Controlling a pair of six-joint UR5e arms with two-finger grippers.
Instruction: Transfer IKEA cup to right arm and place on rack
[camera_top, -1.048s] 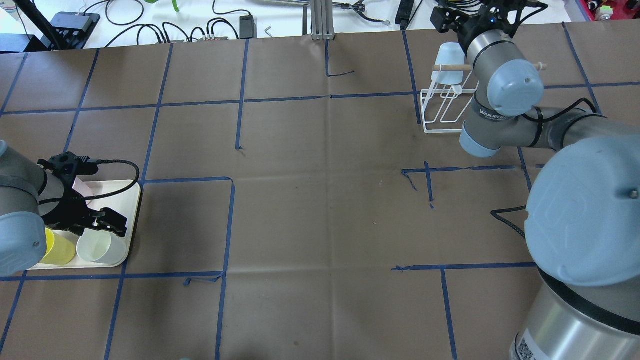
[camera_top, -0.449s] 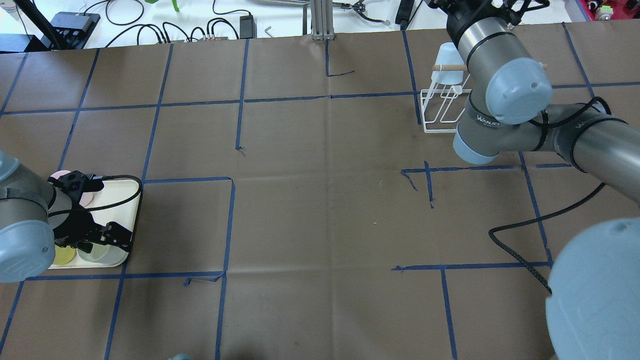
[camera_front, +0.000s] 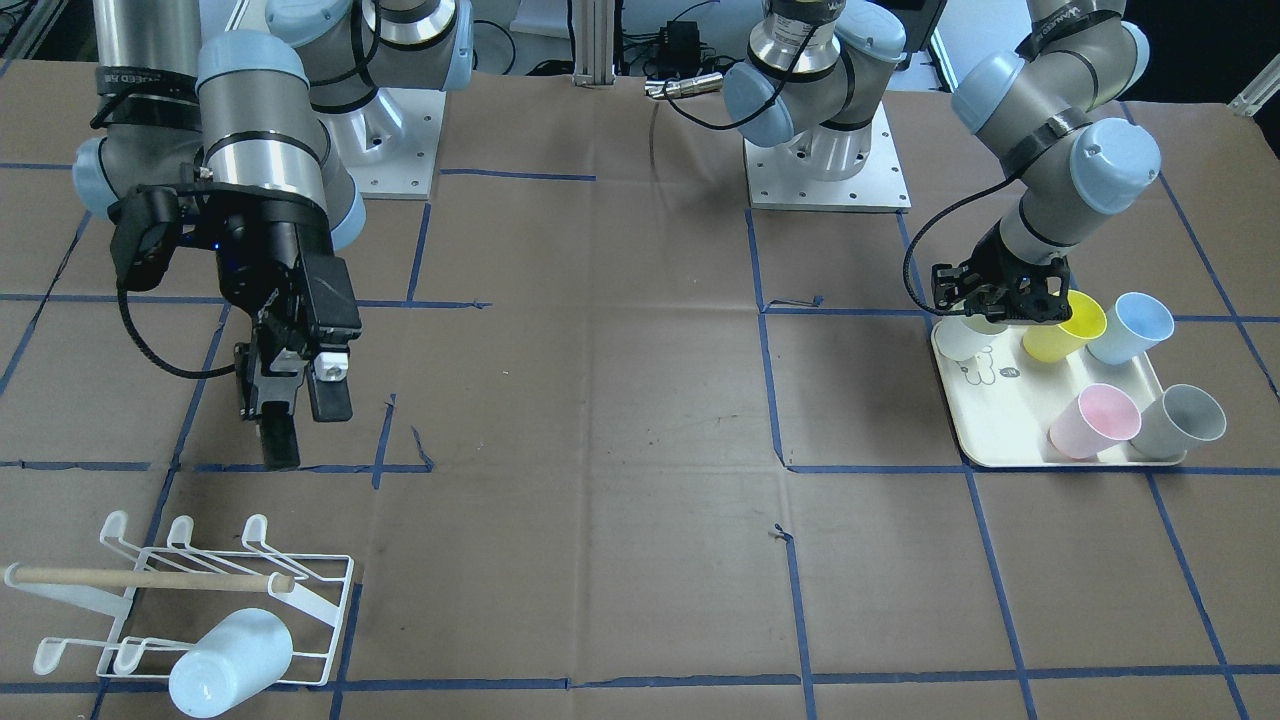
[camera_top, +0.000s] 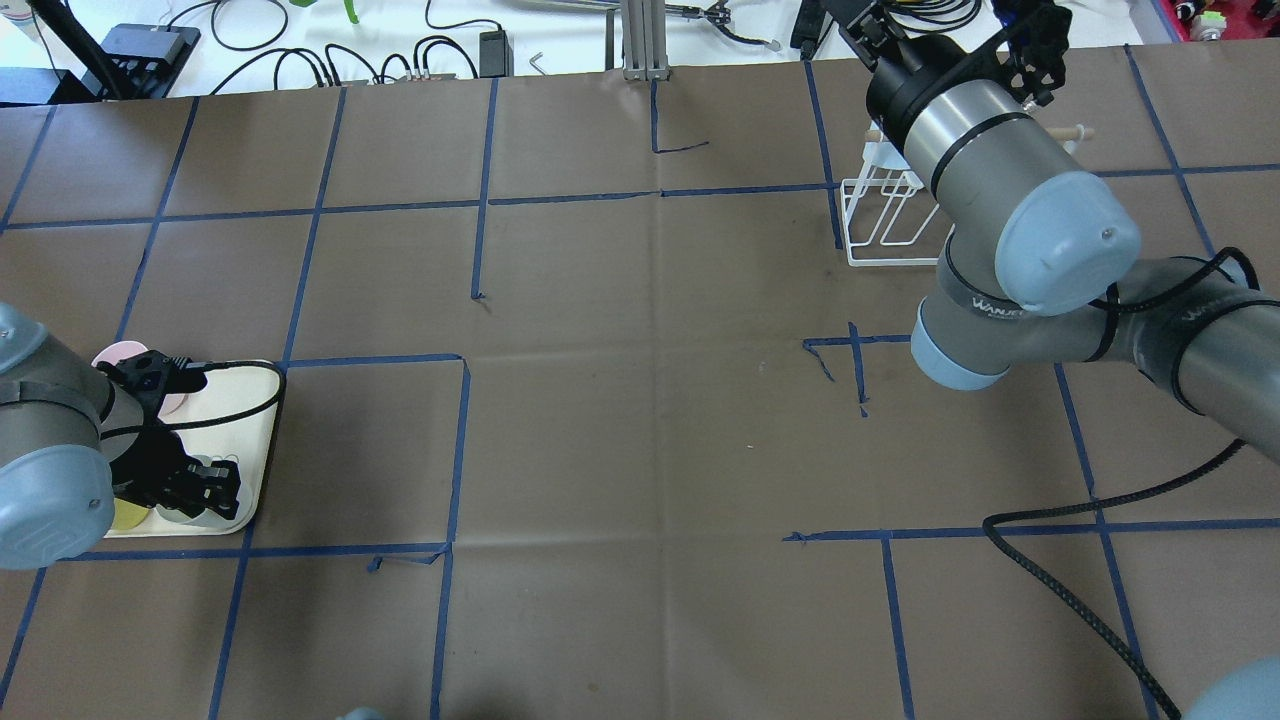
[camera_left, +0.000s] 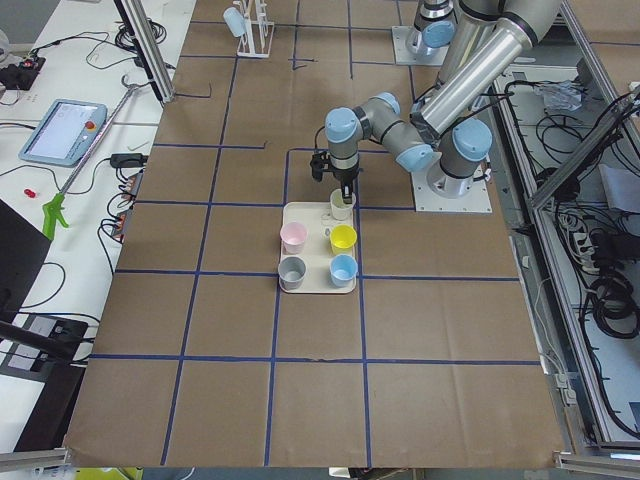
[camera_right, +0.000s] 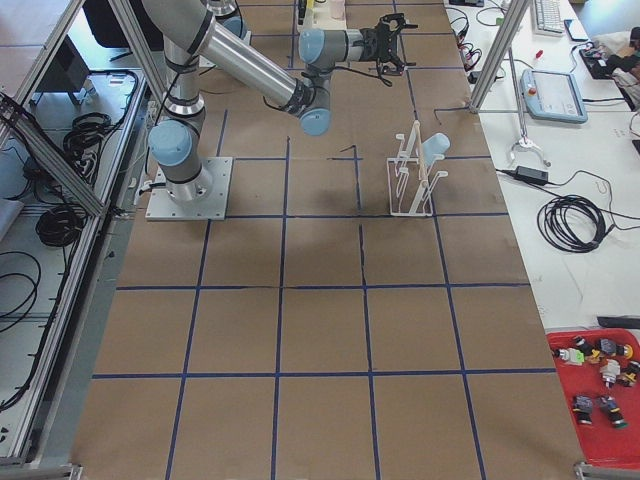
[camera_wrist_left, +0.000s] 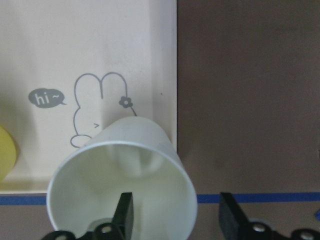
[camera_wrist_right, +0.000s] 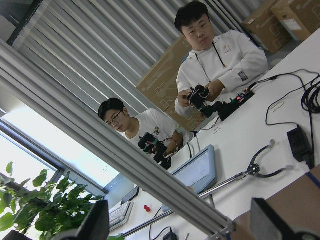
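Note:
A white IKEA cup (camera_wrist_left: 145, 150) stands at the corner of a cream tray (camera_front: 1000, 420) with a rabbit drawing. My left gripper (camera_wrist_left: 177, 220) is open and low over it: one finger is inside the cup, the other outside its wall. In the front view the left gripper (camera_front: 1000, 300) covers only the top of the cup (camera_front: 962, 340). My right gripper (camera_front: 305, 425) is open and empty, held in the air back from the white wire rack (camera_front: 190, 590). A pale-blue cup (camera_front: 230, 660) hangs upturned on the rack.
On the tray also stand a yellow cup (camera_front: 1065, 330), a blue cup (camera_front: 1130, 328), a pink cup (camera_front: 1093, 420) and a grey cup (camera_front: 1180, 420). Blue tape lines cross the brown table cover. Two operators (camera_wrist_right: 220, 65) sit beyond the far table edge.
My left gripper has moved down over the white cup on the tray. My right arm has swung up and away from the rack.

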